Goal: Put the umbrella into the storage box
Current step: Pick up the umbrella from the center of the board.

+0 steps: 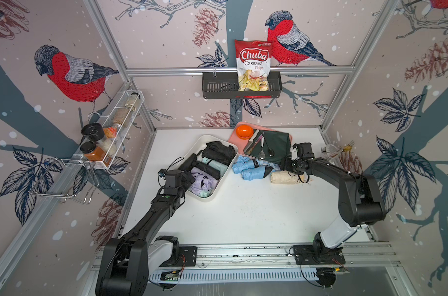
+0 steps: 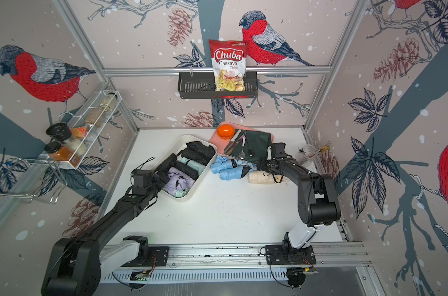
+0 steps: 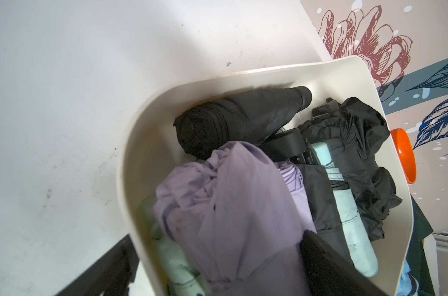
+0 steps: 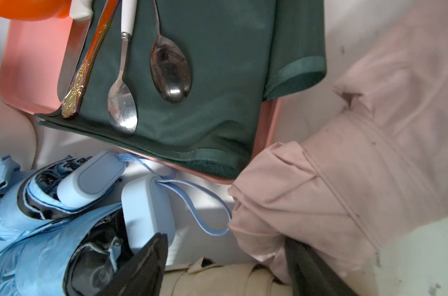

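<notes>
The cream-white storage box [image 1: 226, 174] [image 2: 205, 174] [image 3: 140, 143] lies left of centre in both top views and holds black, mint and lavender folded umbrellas. My left gripper [image 1: 192, 177] [image 3: 217, 276] is open at the box's near end. One finger is outside the wall, the other inside beside the lavender umbrella [image 3: 233, 205]. To the right of the box, two blue umbrellas [image 1: 251, 167] [image 4: 63, 205], a cream umbrella [image 1: 284, 177] [image 4: 217, 282] and a pale pink umbrella [image 4: 346, 153] lie on the table. My right gripper [image 1: 281, 164] [image 4: 225, 269] is open above the cream one, one finger against the pink umbrella.
A pink tray [image 1: 233, 140] behind the umbrellas carries an orange bowl [image 1: 244, 131] and a green cloth [image 4: 217, 89] with spoons. A black basket [image 1: 217, 88] with a chips bag hangs on the back wall. A wire spice rack [image 1: 110, 138] is on the left wall. Forks [image 1: 333, 151] lie at the right wall.
</notes>
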Robot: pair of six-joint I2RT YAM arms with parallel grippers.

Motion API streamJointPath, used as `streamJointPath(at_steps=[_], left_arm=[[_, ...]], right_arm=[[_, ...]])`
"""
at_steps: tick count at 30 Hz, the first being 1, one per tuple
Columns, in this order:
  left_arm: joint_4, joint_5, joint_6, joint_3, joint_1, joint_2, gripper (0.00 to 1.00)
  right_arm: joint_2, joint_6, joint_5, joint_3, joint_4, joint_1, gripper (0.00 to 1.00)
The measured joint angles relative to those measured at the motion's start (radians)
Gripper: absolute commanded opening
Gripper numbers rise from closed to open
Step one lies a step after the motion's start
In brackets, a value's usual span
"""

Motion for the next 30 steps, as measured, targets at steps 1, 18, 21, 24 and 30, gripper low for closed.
streamJointPath(at_steps=[1, 18, 21, 24, 30], left_arm=[[-0.001, 0.0, 0.001, 0.002, 0.0, 0.002, 0.99], [-0.024, 0.003, 0.008, 0.019, 0.0, 0.011, 0.99], [-0.025, 0.003, 0.011, 0.019, 0.0, 0.01, 0.99], [-0.027, 0.003, 0.012, 0.02, 0.0, 0.01, 0.99], [-0.031, 0.004, 0.014, 0.022, 0.0, 0.01, 0.99]], right_arm=[[-0.01, 0.005, 0.0, -0.01, 0.0, 0.001, 0.81], [-0.188, 0.07, -0.061, -0.161, -0.1, 0.063, 0.85], [-0.219, 0.073, -0.069, -0.163, -0.154, 0.088, 0.85], [-0.244, 0.073, -0.073, -0.151, -0.218, 0.106, 0.86], [-0.251, 0.069, -0.075, -0.139, -0.283, 0.14, 0.85]])
